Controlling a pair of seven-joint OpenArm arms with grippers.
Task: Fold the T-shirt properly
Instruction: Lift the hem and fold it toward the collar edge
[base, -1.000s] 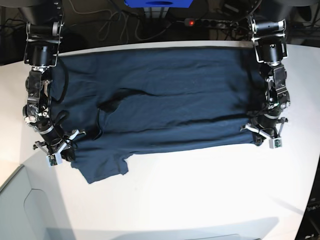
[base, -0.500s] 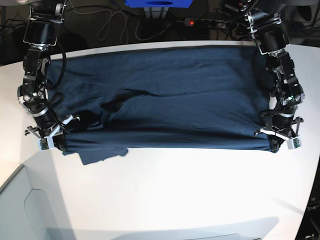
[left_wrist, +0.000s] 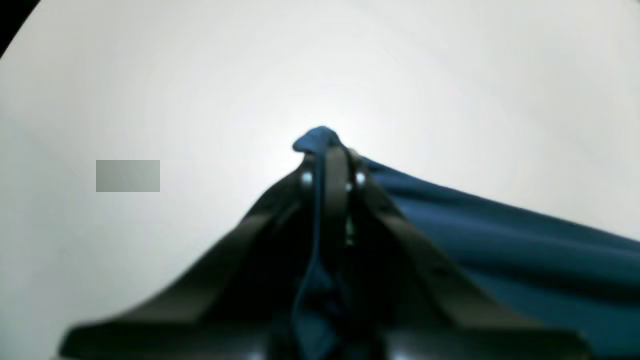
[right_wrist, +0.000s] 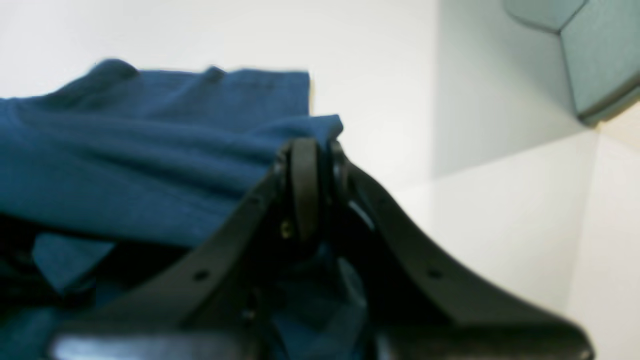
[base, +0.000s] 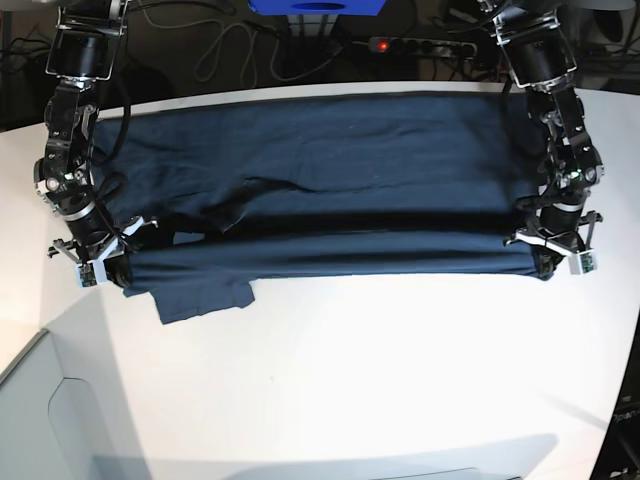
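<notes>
The dark navy T-shirt (base: 330, 160) lies spread across the white table (base: 400, 380). Its near edge is pulled taut in a straight band between both grippers. My left gripper (base: 556, 258), at the right of the base view, is shut on a pinch of the cloth (left_wrist: 320, 139), with the T-shirt (left_wrist: 500, 240) trailing away to the left. At the left of the base view my right gripper (base: 100, 268) is shut on the other end of that edge, its jaws closed (right_wrist: 307, 150) over the T-shirt (right_wrist: 125, 150). One sleeve (base: 200, 298) lies flat on the table below the band.
A power strip (base: 420, 45) with a red light, cables and a blue object (base: 315, 6) lie behind the table's far edge. A grey bin (base: 40, 420) stands at the near left corner and shows as a grey bin (right_wrist: 590, 55) in the right wrist view.
Both grippers, still shut on the near edge, first spread it taut, then carried it towards the back of the table. The loose sleeve now trails out under the band.
</notes>
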